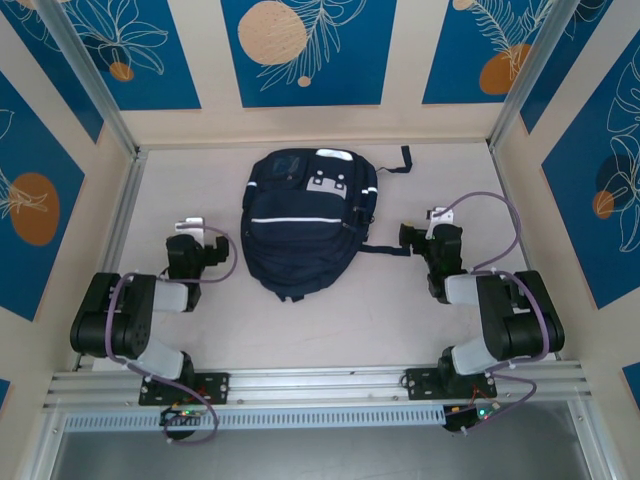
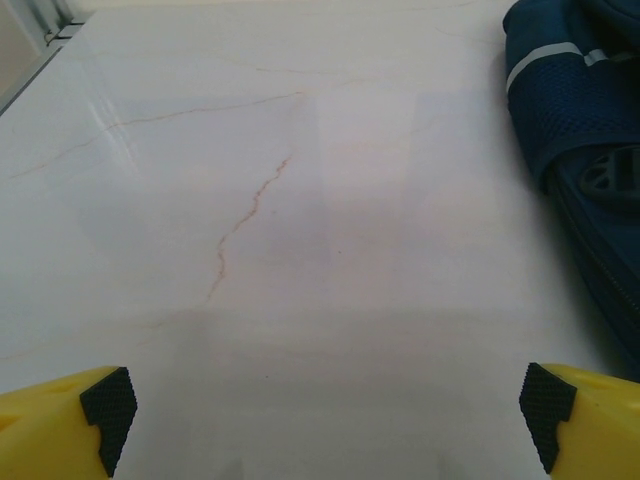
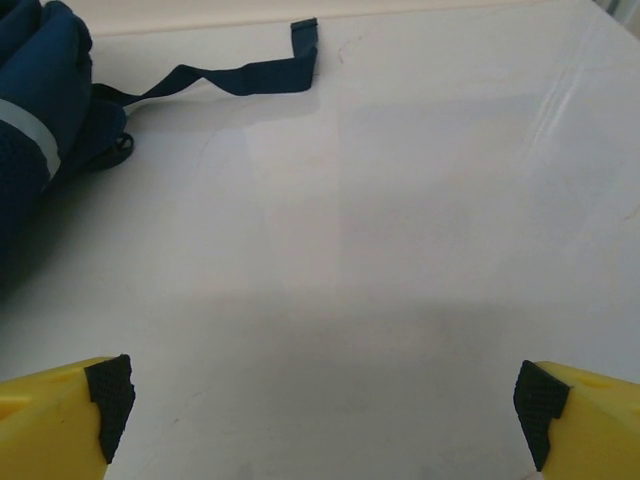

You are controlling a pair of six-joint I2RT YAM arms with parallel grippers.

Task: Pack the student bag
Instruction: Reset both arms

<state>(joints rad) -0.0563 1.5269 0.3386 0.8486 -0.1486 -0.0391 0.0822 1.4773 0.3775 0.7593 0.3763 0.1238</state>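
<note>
Bag (image 1: 310, 225), navy, flat on mid-table, top toward far wall. White stripe across front, pale patches near top. Looks closed from above; zip tabs too small to make out. Loose strap (image 3: 230, 75) trailing from bag's right side over bare table (image 1: 330, 320), lying ahead of right gripper and not touching it.

Left gripper (image 2: 326, 408) near bag's left side, low over table, yellow fingers spread wide with nothing between them. Mesh edge of bag at right of its wrist view. Right gripper (image 3: 325, 400) near bag's right side, likewise spread wide and holding nothing. Bag at left edge of its wrist view.

Judged step: approach, ahead of opening bag for packing. Barely begun, by the look of things.

To do it well:
- Swing both grippers inward toward top of bag, keeping low but off table.
- Find zip tab in a wrist view before committing; overhead view too coarse for it.
- Pin fabric beside zip with one gripper, take tab with other.
- Close fully on tab before any pull.
- Pull along line of zip, not upward, to avoid lifting whole bag.
- Expect soft cloth to bunch and bag to slide on slick table; hold down firmly.
- Steer clear of strap to avoid a snag.
</note>
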